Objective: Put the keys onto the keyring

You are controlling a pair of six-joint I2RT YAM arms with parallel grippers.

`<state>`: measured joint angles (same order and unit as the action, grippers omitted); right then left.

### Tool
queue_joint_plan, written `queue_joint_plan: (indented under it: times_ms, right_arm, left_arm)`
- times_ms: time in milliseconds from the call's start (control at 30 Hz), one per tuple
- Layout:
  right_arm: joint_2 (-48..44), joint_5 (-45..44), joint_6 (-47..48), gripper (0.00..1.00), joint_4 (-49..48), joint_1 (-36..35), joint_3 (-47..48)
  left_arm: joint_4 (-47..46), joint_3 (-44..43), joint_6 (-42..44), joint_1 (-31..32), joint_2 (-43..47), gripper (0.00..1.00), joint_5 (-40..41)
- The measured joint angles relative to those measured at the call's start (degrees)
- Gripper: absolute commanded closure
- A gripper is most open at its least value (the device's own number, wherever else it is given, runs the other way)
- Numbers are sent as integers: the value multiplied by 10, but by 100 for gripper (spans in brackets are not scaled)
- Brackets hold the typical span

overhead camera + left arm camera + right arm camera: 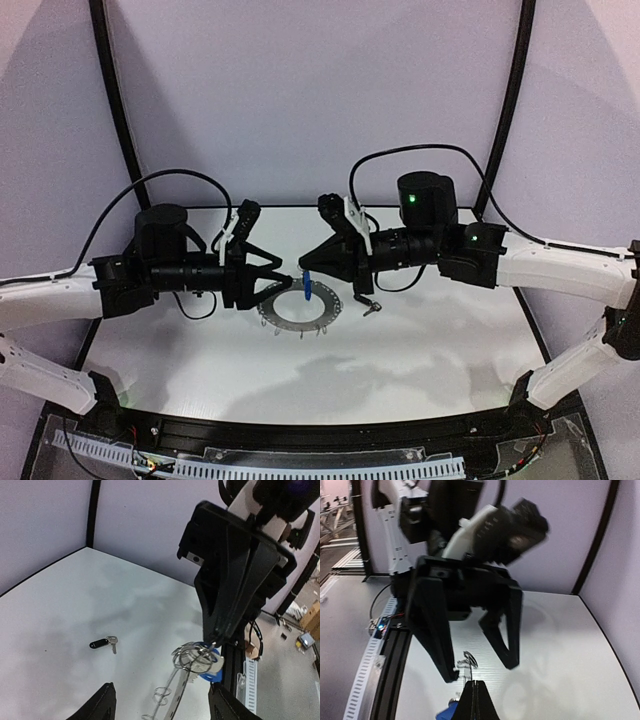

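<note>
The grey keyring (pixel 325 312) lies at the table's middle. My right gripper (pixel 306 272) is shut on the blue-headed key (pixel 305 288) and holds it at the ring's far rim. In the left wrist view the right gripper (pixel 216 641) pinches the blue key (pixel 216 672) against a wire loop (pixel 192 656), and the keyring (pixel 176 702) slants up towards it. My left gripper (pixel 288 284) is open, its fingers either side of that spot, holding nothing. The black-headed key (pixel 372 307) lies on the table right of the ring, but left of it in the left wrist view (pixel 99 643).
The two arms meet tip to tip over the ring. In the right wrist view the left gripper (pixel 480 670) fills the foreground, one fingertip (pixel 451 675) close to the wire loop (pixel 471 660). A black frame rail (pixel 390 670) runs along the table's near edge.
</note>
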<state>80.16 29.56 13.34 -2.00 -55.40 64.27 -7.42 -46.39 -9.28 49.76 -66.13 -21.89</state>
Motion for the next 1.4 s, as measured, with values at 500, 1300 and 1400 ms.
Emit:
queue_joint_plan:
  times_ms: [500, 1300, 1400]
  right_arm:
    - [-19, 84, 42, 100, 81, 0, 15]
    - [-28, 99, 65, 100, 99, 0, 15]
    - [-28, 101, 69, 100, 103, 0, 15]
  left_arm:
    - [168, -172, 171, 0, -132, 49, -195]
    - [219, -193, 205, 0, -159, 59, -245]
    - [221, -193, 205, 0, -156, 60, -242]
